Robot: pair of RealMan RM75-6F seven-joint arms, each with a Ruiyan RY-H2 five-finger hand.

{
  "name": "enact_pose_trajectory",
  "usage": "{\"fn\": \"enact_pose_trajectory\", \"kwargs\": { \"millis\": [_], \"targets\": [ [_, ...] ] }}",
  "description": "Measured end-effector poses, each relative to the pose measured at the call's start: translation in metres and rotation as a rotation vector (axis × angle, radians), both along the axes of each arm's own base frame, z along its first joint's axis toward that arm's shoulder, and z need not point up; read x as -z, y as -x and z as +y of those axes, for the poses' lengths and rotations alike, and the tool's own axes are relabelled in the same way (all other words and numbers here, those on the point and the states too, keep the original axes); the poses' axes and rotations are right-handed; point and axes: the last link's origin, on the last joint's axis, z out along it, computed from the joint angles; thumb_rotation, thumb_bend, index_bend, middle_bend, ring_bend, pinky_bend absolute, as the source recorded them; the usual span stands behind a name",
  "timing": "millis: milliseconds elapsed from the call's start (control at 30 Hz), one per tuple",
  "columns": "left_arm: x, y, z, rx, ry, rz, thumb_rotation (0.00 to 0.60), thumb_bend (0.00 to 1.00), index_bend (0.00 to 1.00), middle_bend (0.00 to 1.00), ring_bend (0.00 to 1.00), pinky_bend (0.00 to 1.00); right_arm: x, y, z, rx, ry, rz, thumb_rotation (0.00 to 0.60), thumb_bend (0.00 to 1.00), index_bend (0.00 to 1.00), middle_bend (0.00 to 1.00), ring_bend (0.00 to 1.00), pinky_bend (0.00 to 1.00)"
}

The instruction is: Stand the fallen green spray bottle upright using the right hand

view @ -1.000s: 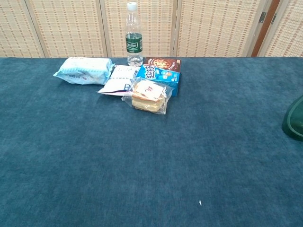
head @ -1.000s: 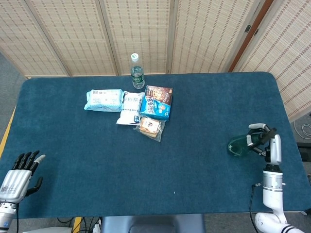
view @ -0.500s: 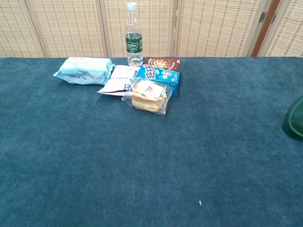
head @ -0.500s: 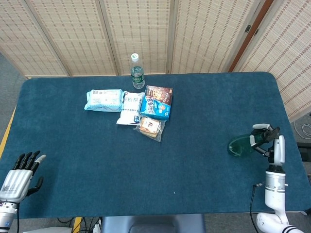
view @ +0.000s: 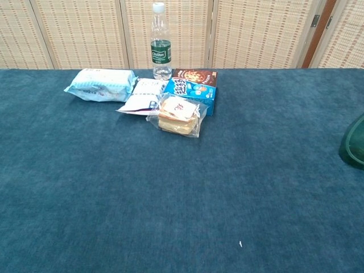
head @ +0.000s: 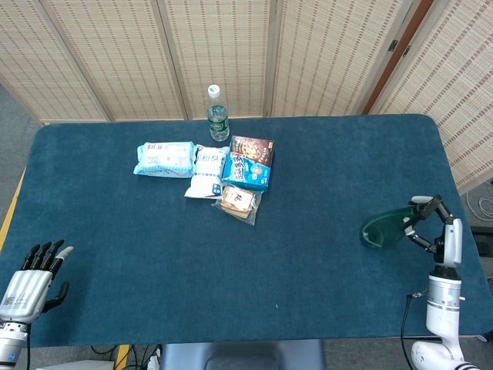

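Observation:
The green spray bottle [head: 383, 230] is near the table's right edge. In the chest view only its left side [view: 355, 145] shows at the frame's right border, rising from the cloth as if upright. My right hand [head: 434, 229] is just right of the bottle's top, fingers apart and holding nothing; whether a fingertip still touches the bottle is unclear. The chest view does not show this hand. My left hand [head: 35, 277] hangs at the table's front left corner, fingers stretched out and empty.
At the back centre of the blue table [head: 308, 177] stand a water bottle [head: 218, 113], a pale blue wipes pack [head: 164, 159], a white pouch [head: 206, 171], a blue snack box [head: 249, 163] and a bagged bread [head: 238, 200]. Woven screens close the back.
My right hand has drawn away to the right, off the green bottle, over the last second. The bottle stays in place. The left hand has not moved.

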Motion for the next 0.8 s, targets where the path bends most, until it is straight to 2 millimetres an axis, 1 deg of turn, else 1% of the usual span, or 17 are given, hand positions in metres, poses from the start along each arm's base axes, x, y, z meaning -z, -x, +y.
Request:
{"fn": "enact_pose_trajectory", "kwargs": {
  "millis": [467,800],
  "targets": [
    [-0.001,-0.002,0.000,0.005,-0.002,0.002,0.600,0.45,0.12,0.07,0.00,0.00,-0.006,0.001,0.007,0.003,0.015,0.011,0.600,0.16,0.38,0.43,0.35,0.34],
    [-0.002,-0.004,-0.001,0.009,-0.005,0.001,0.600,0.45,0.12,0.07,0.00,0.00,-0.013,0.007,0.011,0.020,0.019,0.013,0.600,0.14,0.35,0.36,0.30,0.26]
  ]
}}
